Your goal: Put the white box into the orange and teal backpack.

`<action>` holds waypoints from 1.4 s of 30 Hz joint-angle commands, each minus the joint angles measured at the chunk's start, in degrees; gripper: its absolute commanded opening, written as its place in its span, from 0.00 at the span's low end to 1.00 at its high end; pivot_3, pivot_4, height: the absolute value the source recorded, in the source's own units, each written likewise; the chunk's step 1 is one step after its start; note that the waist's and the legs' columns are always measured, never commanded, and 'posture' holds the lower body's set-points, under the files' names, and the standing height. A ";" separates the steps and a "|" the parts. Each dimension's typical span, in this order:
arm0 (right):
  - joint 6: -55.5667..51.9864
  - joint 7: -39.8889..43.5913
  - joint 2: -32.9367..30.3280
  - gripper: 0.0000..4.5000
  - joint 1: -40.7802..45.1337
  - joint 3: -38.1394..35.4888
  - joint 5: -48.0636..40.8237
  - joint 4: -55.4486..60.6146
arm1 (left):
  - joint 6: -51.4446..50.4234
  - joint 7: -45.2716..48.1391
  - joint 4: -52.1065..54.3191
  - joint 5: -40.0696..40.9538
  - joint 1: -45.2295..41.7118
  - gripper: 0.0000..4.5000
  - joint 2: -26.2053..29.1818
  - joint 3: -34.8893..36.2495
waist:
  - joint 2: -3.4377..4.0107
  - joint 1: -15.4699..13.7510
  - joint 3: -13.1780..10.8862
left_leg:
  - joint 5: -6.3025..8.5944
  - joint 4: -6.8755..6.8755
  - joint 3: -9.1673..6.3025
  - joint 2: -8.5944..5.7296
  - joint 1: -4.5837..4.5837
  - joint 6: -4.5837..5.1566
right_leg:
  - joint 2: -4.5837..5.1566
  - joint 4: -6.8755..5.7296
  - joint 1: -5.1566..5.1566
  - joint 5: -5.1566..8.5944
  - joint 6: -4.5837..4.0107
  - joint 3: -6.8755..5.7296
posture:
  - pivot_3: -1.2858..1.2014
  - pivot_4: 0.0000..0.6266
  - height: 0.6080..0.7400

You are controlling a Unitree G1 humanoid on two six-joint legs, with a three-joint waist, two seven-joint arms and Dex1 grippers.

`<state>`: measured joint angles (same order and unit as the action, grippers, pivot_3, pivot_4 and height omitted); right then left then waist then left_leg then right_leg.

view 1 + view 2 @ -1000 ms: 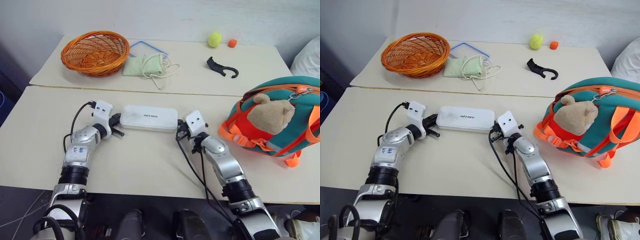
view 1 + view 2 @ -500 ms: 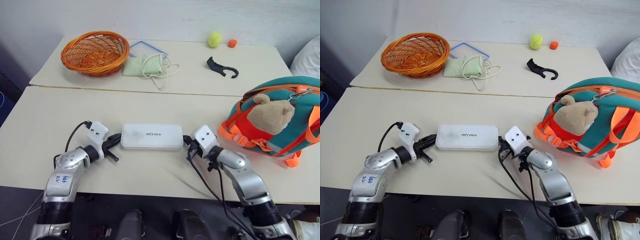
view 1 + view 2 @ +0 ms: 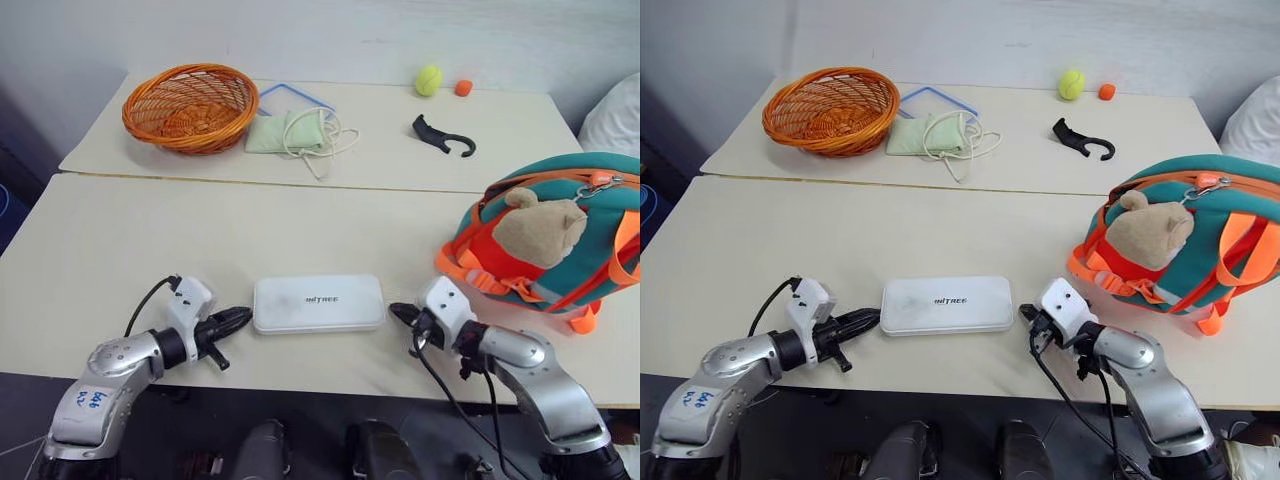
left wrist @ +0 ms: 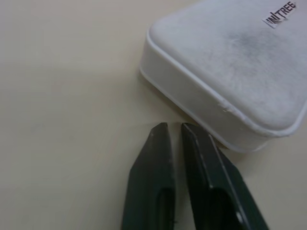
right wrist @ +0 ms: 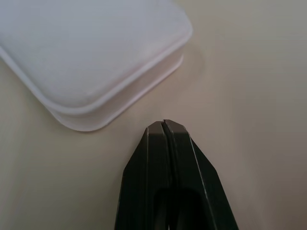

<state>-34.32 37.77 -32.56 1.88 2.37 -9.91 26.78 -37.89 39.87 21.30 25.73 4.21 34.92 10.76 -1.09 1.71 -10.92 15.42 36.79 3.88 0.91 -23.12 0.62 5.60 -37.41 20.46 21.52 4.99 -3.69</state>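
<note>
Left eye view, surface [image 3: 150,250]: two pale tabletops set edge to edge, carrying everything named below.
Orange and teal backpack [image 3: 560,240]: on the near surface, beyond the right gripper and out to its right, well apart from it; a tan plush toy [image 3: 540,232] sits on its orange front.
Basket [image 3: 190,105]: orange wicker, on the far surface, far beyond the left gripper.
White box [image 3: 318,303]: flat on the near surface, between the two grippers, dark lettering up; held by neither.
Pouch [image 3: 287,132]: pale green cloth with a white cord, beside the basket, far from both grippers.
Left gripper [image 3: 240,318]: at the box's left end, tips just short of it; in the left wrist view its fingers [image 4: 153,163] stand slightly apart with a thin gap, empty, close to the box's corner.
Right gripper [image 3: 397,313]: just off the box's right end, not touching; in the right wrist view its fingers [image 5: 156,143] are pressed together on nothing.
Black hook [image 3: 443,135]: far surface, well beyond the right gripper.
Tennis ball [image 3: 429,79]: beyond the hook.
Small orange ball [image 3: 464,87]: just beside the tennis ball.
</note>
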 commanded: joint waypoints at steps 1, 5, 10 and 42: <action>-0.20 0.79 -2.27 0.00 -0.58 -2.57 -1.30 2.09 | -14.21 2.56 -4.67 8.51 1.46 0.40 5.01 8.20 | 0.00 0.05 0.00 | 0.01 -0.02 0.00 0.02 0.03 -0.01 | -0.01 0.00 0.00 0.02 -0.04 0.00 | 0.52 0.24 1.00; 1.95 2.76 -4.64 0.00 0.44 -2.28 -1.21 -0.31 | -36.53 4.41 -12.04 19.74 -4.94 0.65 12.50 13.44 | 0.02 0.09 0.01 | 0.00 -0.32 -0.03 0.04 0.21 -0.01 | -0.05 -0.05 0.00 0.08 -0.14 -0.01 | 0.52 0.24 1.00; 6.05 5.81 -5.85 0.00 3.56 -0.38 -0.78 -4.41 | -52.96 3.76 -22.34 28.18 -15.74 0.97 15.99 12.42 | -0.03 -0.12 0.01 | -0.12 -0.64 0.01 0.01 0.50 -0.11 | -0.08 -0.17 -0.07 0.13 -0.23 0.02 | 0.52 0.24 1.00; 17.31 11.54 -0.99 0.00 15.96 10.58 4.91 -17.79 | -54.61 -15.46 -40.52 41.76 -41.98 0.61 -2.78 -2.67 | -0.11 -1.58 0.02 | -0.23 -0.35 -0.17 -0.18 0.85 -0.28 | 0.00 0.06 -0.80 0.14 -0.20 -0.15 | 0.52 0.24 1.00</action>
<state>-17.68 48.81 -34.19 18.42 12.69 -4.19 7.28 -92.40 23.25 -21.05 63.00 -37.55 32.27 9.77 -1.20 0.14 -10.90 15.18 36.43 3.72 0.75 -22.28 0.33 5.60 -37.36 19.68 21.66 4.79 -3.83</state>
